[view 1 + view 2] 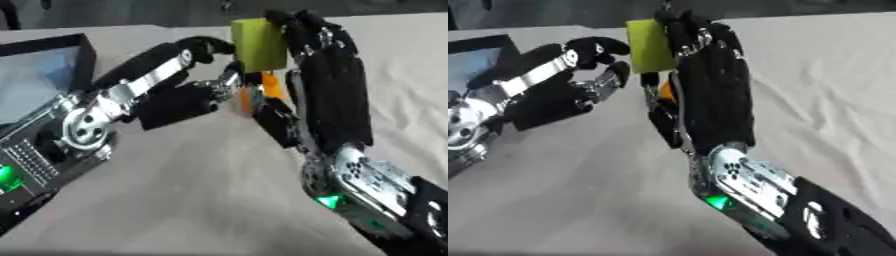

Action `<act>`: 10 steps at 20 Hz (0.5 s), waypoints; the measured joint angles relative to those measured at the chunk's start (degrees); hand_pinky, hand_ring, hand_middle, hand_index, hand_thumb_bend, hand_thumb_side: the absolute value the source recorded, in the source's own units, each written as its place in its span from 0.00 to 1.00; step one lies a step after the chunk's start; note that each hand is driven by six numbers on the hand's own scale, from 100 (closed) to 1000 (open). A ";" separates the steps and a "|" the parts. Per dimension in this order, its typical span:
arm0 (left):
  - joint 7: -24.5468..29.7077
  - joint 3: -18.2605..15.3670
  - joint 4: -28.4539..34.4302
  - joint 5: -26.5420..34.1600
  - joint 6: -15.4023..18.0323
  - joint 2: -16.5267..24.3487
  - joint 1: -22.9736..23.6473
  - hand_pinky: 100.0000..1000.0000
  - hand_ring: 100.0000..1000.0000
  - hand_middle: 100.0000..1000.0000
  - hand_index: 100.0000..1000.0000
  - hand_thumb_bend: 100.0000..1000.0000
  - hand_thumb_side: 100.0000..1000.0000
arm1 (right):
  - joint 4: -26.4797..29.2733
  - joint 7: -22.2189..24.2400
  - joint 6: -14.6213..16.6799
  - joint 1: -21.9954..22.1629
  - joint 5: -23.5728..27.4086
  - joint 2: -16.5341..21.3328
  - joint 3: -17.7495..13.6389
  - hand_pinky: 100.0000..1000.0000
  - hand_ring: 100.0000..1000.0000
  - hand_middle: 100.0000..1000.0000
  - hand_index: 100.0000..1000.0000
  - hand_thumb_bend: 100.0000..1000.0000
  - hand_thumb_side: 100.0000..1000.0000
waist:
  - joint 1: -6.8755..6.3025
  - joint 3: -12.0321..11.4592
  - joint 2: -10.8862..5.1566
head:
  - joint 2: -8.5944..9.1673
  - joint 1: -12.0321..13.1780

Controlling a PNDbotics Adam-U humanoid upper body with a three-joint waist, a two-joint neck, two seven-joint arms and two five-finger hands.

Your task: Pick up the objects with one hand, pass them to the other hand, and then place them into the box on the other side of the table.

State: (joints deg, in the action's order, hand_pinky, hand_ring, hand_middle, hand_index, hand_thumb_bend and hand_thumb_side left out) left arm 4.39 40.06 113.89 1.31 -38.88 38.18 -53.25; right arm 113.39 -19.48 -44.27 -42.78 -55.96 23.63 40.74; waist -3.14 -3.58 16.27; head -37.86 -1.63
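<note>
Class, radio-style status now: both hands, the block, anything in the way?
Right hand shut on yellow-green block, held above table. Left hand open, fingertips at block's left side. Box at far left. Orange thing behind the hands; path otherwise unobstructed.

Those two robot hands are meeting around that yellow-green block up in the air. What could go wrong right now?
1. The block seems held only near the fingertips of the right robot hand, well above the table. If it lets go before the left robot hand closes on it, the block could drop.
2. The hands sit very close together, so fingers might bump and knock the block loose.
3. The box lies behind the left arm, so the arm could catch its rim.
</note>
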 measured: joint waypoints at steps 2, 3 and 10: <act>-0.76 0.00 0.05 -0.52 -0.56 0.00 0.13 1.00 0.97 0.97 0.98 0.00 0.88 | 0.00 -0.31 0.28 0.20 0.19 0.00 0.01 0.73 0.62 0.54 0.51 0.00 0.00 | -0.12 0.00 0.00 | 0.00 0.02; -1.20 0.00 0.08 -0.76 -0.74 -0.01 0.21 1.00 0.96 0.97 0.97 0.00 0.87 | 0.00 -0.50 0.45 0.42 0.27 0.00 0.01 0.73 0.62 0.54 0.51 0.00 0.00 | -0.15 0.00 0.00 | 0.00 0.03; -4.17 0.04 0.08 -1.39 -1.05 -0.24 0.37 1.00 0.96 0.96 0.97 0.00 0.85 | 0.00 -2.14 2.07 1.24 0.77 0.02 0.16 0.73 0.62 0.54 0.51 0.00 0.00 | -0.15 -0.03 0.00 | 0.03 0.39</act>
State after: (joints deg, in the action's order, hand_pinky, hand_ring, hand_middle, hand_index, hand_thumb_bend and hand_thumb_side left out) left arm 0.22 40.10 113.97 -0.08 -39.93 37.95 -52.88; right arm 113.39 -21.62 -42.20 -41.54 -55.19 23.65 40.90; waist -3.29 -3.60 16.27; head -37.84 -1.24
